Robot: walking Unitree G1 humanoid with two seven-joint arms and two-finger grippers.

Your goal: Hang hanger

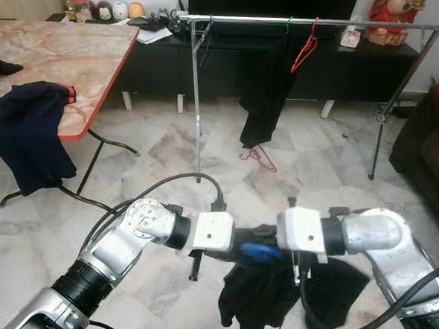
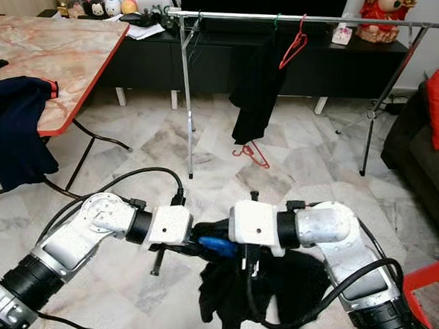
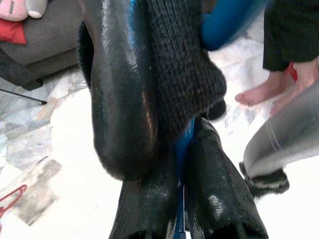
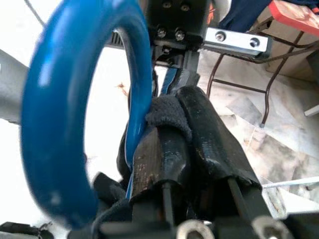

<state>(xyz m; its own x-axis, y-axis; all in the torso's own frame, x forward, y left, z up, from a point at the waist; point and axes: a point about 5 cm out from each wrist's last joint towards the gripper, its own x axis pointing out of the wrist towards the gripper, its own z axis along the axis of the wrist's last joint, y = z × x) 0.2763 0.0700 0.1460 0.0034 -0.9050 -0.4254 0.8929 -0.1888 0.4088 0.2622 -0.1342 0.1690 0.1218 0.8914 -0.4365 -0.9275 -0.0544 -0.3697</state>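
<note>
Where both pincers meet, glossy blue hanger [image 2: 216, 245], black knit garment [image 2: 260, 290] draped.

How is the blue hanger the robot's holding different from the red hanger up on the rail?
The blue hanger is gripped between the left gripper and right gripper, high over the floor; the red hanger hangs from the clothes rail. The blue one carries a black garment; the red one is bare. The blue one looks thicker. Both are hangers.
</note>
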